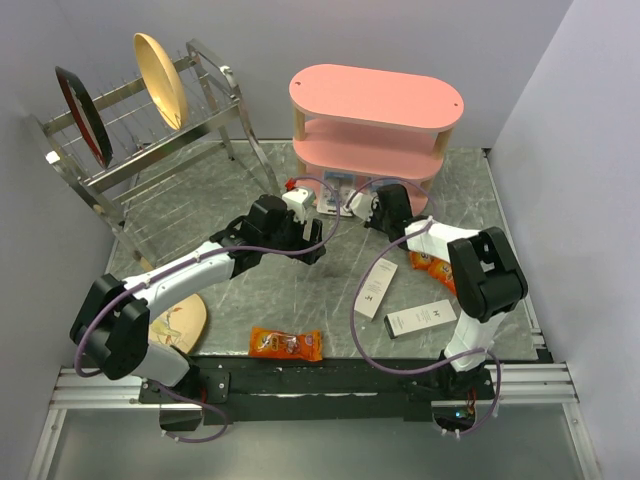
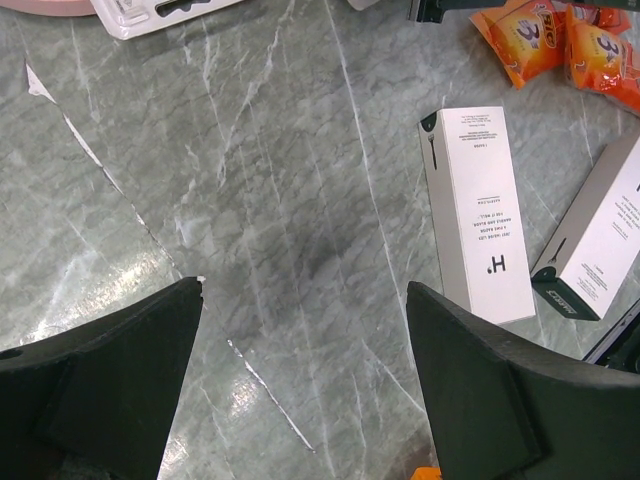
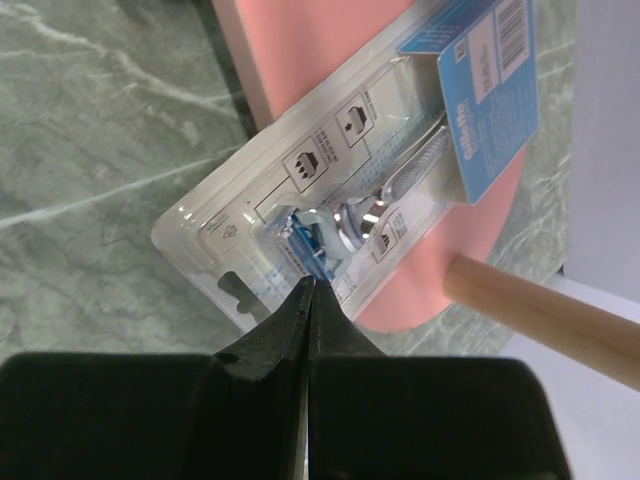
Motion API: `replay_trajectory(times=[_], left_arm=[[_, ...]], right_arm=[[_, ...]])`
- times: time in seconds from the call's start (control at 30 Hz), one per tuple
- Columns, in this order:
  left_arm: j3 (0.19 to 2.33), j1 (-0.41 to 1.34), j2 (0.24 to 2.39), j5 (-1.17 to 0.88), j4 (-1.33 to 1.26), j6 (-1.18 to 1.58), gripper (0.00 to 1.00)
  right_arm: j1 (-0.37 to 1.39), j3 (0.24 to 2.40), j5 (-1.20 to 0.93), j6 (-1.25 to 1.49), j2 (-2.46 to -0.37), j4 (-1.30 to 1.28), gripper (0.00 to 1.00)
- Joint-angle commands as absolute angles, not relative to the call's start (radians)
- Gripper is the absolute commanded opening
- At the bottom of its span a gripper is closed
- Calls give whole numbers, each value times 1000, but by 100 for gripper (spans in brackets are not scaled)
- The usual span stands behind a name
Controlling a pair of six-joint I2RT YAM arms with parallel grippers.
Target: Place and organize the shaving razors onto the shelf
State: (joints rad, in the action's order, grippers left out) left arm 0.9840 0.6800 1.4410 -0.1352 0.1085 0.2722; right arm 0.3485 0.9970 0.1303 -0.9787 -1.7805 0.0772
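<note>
A: Where is the razor pack (image 3: 400,170)?
B: Lying flat, partly on the lowest board of the shelf (image 3: 300,50). Its near end sticks out over the desk (image 3: 90,150), its barcode end is farthest in, and a wooden post (image 3: 540,312) is just beside it
A: And the right end effector (image 3: 310,288)?
B: Fingers pressed together, with the tip at the pack's near end, over the blue cartridge. I cannot tell whether it touches the plastic
A: The left end effector (image 2: 303,295)?
B: Fingers wide apart, holding nothing, above bare desk in front of the shelf. A white box (image 2: 475,210) lies near its right finger, a second box (image 2: 600,235) beside that, and orange snack packets (image 2: 555,40) beyond
</note>
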Motion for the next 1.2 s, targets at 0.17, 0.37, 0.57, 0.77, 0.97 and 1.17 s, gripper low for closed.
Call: replay_trajectory(times=[0.17, 0.37, 0.57, 0.77, 0.97, 1.17], left_arm=[[1023, 680, 1443, -144, 64, 268, 89], [1022, 680, 1447, -144, 63, 268, 89], [1023, 680, 1448, -144, 60, 271, 89], [1025, 680, 1454, -149, 54, 276, 89], [1031, 680, 1460, -158, 51, 284, 89], [1031, 680, 1454, -150, 52, 279, 89]], right_arm=[[353, 1061, 123, -1006, -1828, 135, 0], [368, 1092, 120, -1008, -1861, 132, 0], [377, 1109, 112, -1003, -1870, 109, 0], [388, 1085, 109, -964, -1822, 115, 0], [399, 1094, 109, -939, -1802, 88, 0], [396, 1098, 74, -897, -1769, -2, 0]])
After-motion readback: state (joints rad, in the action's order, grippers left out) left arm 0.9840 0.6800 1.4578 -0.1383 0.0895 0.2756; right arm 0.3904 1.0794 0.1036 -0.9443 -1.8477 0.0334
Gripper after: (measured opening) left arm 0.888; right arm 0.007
